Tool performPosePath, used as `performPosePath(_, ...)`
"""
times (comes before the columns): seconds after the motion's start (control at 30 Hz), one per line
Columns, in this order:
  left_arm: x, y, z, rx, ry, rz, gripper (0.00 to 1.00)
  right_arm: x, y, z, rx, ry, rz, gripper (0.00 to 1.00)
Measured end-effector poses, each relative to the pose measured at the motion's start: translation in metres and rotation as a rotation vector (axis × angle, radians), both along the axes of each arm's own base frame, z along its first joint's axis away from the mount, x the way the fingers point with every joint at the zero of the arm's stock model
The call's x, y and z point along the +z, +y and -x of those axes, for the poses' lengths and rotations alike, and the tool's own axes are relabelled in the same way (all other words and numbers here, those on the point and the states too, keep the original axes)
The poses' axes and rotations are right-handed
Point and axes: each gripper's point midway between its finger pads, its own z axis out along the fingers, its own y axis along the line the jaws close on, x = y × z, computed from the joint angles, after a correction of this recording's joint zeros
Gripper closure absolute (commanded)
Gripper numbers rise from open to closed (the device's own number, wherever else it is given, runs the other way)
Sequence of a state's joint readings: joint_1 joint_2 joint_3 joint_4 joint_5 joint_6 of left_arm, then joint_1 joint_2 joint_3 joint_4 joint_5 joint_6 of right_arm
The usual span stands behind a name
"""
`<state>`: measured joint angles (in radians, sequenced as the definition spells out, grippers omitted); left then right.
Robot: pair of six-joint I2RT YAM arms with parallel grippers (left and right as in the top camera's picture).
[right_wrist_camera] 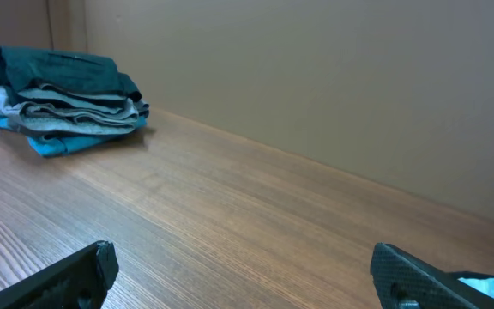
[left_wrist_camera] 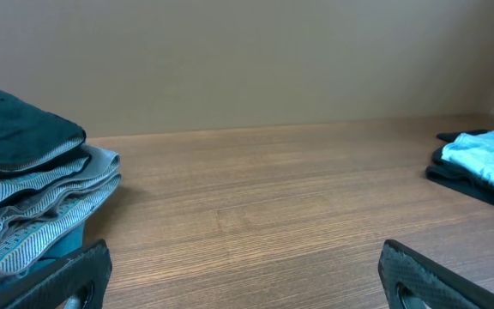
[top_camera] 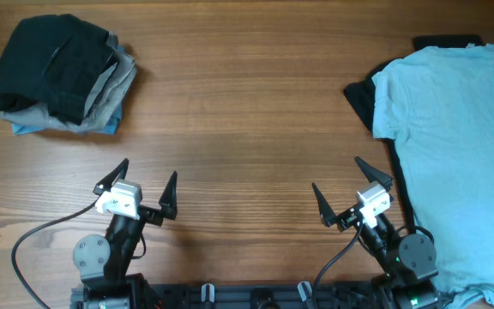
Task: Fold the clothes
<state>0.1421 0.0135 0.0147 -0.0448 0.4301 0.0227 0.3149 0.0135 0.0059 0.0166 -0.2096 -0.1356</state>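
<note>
A pale light-blue T-shirt [top_camera: 453, 163] lies spread at the right of the table on top of a black shirt [top_camera: 360, 99]; both show far right in the left wrist view [left_wrist_camera: 487, 153]. A folded stack of black, grey and blue pieces [top_camera: 63, 75] sits at the far left, also in the left wrist view [left_wrist_camera: 33, 197] and the right wrist view [right_wrist_camera: 67, 103]. My left gripper [top_camera: 142, 190] is open and empty near the front edge. My right gripper [top_camera: 350, 196] is open and empty just left of the T-shirt.
The wooden table [top_camera: 247, 129] spans the view. A black cable [top_camera: 37, 236] runs from the left arm's base at the front left. A plain wall [left_wrist_camera: 247, 60] stands behind the table.
</note>
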Motion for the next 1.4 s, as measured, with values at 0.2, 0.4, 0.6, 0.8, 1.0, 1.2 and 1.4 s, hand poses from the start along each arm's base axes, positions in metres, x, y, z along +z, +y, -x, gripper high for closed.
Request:
performPosePath(0.2, 0.0, 0.0, 0.0, 0.0, 0.0, 0.0, 0.0, 0.0, 0.0, 0.0, 0.0, 0.0, 0.0, 0.0)
performPosePath(0.4, 0.0, -0.002, 0.001, -0.013, 0.0, 0.001, 0.0, 0.0, 0.0, 0.0, 0.001, 0.0, 0.0, 0.0)
performPosePath(0.6, 0.016, -0.022, 0.008, -0.138, -0.069, 0.0, 0.0, 0.019, 0.006, 0.005, 0.047, -0.058, -0.045, 0.0)
performPosePath(0.8, 0.092, -0.017, 0.015, -0.095, -0.095, 0.022, 0.0, 0.052, 0.006, 0.014, 0.055, 0.134, -0.093, 0.0)
performPosePath(1.0, 0.118, -0.007, -0.027, -0.05, 0.361, 0.133, 0.0, 0.081, 0.011, -0.024, -0.013, 0.482, 0.004, 0.0)
performPosePath(1.2, 0.123, -0.006, -0.071, -0.073, 0.599, 0.188, 0.0, 0.105, 0.055, -0.103, 0.081, 0.639, 0.023, 0.0)
performPosePath(1.4, 0.101, 0.0, -0.065, -0.021, 0.716, 0.19, 0.0, 0.055, -0.046, -0.191, -0.262, 0.849, -0.123, 0.0)
